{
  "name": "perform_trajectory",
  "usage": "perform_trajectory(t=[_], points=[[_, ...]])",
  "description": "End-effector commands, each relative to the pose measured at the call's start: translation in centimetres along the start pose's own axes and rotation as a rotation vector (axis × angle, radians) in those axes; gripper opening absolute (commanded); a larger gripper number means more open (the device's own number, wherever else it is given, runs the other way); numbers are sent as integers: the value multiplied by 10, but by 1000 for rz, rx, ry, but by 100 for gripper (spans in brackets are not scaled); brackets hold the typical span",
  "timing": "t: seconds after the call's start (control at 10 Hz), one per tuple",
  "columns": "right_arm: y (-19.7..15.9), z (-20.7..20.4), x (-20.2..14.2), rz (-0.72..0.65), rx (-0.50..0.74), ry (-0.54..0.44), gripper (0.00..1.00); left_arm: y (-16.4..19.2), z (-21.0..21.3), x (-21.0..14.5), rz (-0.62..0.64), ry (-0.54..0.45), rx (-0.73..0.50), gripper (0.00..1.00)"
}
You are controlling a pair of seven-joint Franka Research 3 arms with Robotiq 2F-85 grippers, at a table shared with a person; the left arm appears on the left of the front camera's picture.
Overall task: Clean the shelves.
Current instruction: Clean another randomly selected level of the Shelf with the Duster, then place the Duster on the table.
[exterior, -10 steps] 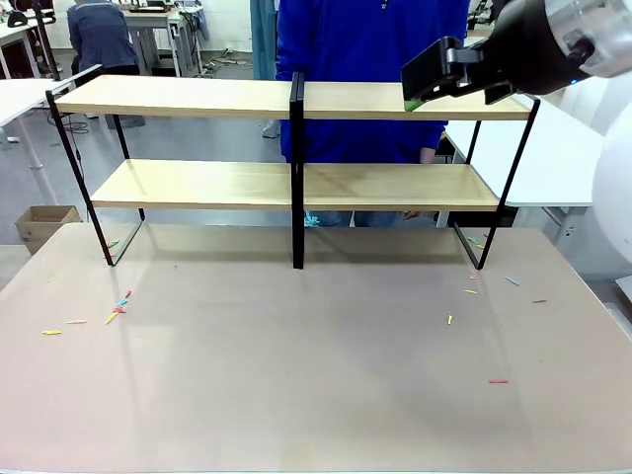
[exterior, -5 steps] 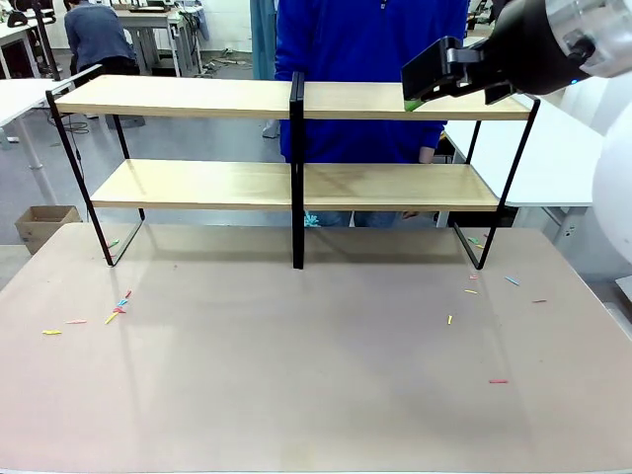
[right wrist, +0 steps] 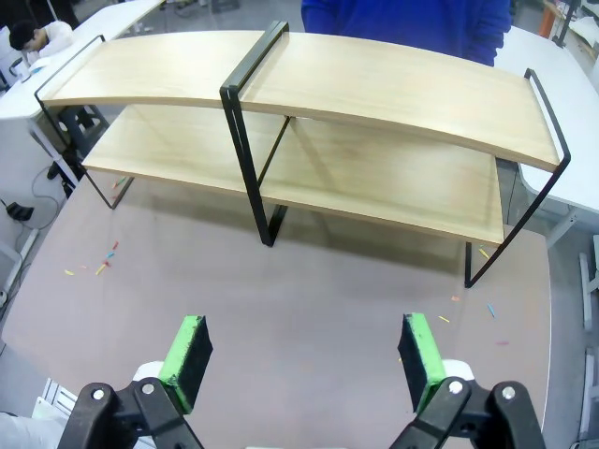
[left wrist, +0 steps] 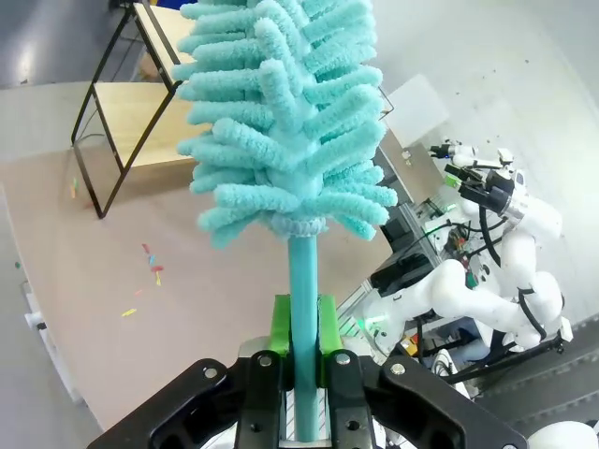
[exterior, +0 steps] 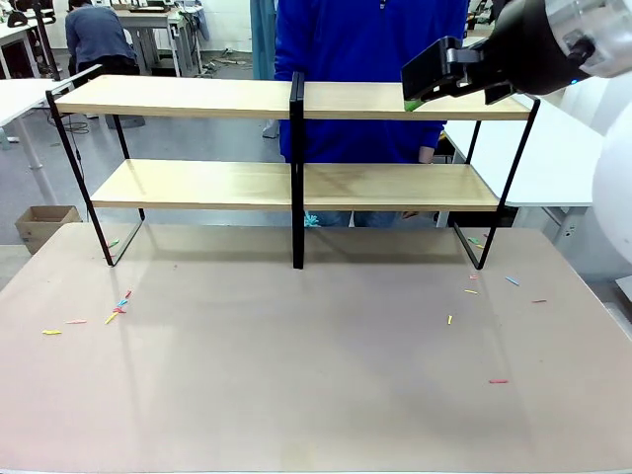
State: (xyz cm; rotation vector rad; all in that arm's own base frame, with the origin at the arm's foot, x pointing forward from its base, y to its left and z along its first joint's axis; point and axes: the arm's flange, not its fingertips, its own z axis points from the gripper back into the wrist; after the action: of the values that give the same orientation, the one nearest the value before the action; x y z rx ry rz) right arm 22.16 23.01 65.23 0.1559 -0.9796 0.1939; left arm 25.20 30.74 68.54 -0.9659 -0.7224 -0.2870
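Left gripper (left wrist: 299, 374) clamped on smooth teal handle of duster (left wrist: 285, 122), fluffy chenille head upright, clear of rack; right gripper (right wrist: 304, 360) jaws wide apart, empty, high over surface (exterior: 296, 375); shelves (exterior: 296, 183) at far edge of surface, two long pale-wood boards in thin black frame; step: approach, no wiping yet; next move probably needs duster head lowered onto board; bright scraps (exterior: 117, 311) scattered on matte brown surface.

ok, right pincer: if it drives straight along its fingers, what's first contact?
Probably the beige tabletop just in front of the shelves, going by the right wrist view. The right pincer is open and empty, with nothing between its pads. Depth is unclear; a slightly higher line would hit the lower board.
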Motion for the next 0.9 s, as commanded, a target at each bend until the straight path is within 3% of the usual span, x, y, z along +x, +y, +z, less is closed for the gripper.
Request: perform_trajectory(t=[0.0, 0.8], points=[[-1, 0, 0, -3, 1, 0, 100, -3, 0, 1, -21, -6, -13, 13], [-1, 0, 0, -3, 1, 0, 100, -3, 0, 1, -21, -6, -13, 13]])
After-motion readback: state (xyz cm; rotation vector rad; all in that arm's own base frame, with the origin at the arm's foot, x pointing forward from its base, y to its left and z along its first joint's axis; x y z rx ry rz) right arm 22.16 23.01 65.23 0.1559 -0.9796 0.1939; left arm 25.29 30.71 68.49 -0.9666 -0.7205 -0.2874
